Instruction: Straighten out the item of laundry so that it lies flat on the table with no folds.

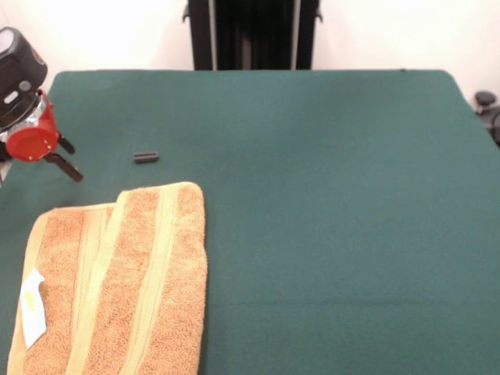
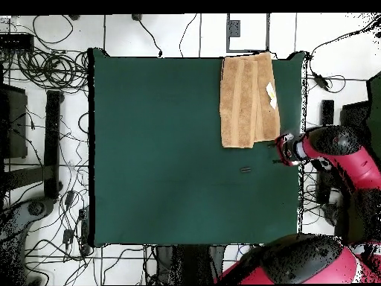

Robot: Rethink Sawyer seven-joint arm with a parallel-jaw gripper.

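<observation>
- You've got the towel [image 1: 117,285] lying on the green surface [image 1: 328,203], in the front view's lower left corner; its near end runs off the bottom of that view.
- In the overhead view the same towel [image 2: 248,99] sits at the surface's [image 2: 164,149] top edge, near the top right corner, long side running away from that edge.
- It isn't flat: one long flap is folded over the rest, so you see a doubled layer with an edge line running lengthwise. The far left corner in the front view shows the lower layer peeking out beside the upper one.
- Paler smooth stripe bands run along the towel's length.
- A white tag [image 1: 32,308] lies on the towel's left side in the front view; overhead the tag [image 2: 271,94] is on its right part.
- The hand [image 1: 66,158] hangs at the front view's left edge, just beyond the towel's far left corner, apart from the cloth. Red wrist section above it, two dark fingers [image 1: 67,169] pointing down and right.
- Overhead, the hand [image 2: 276,150] is just below the towel's lower right corner, at the surface's right edge.
- Fingers are spread with a gap between them, holding nothing.
- A small dark block [image 1: 145,157] lies on the surface just beyond the towel's far end, right of the hand; overhead the block [image 2: 245,170] shows as a short dark mark below the towel.
</observation>
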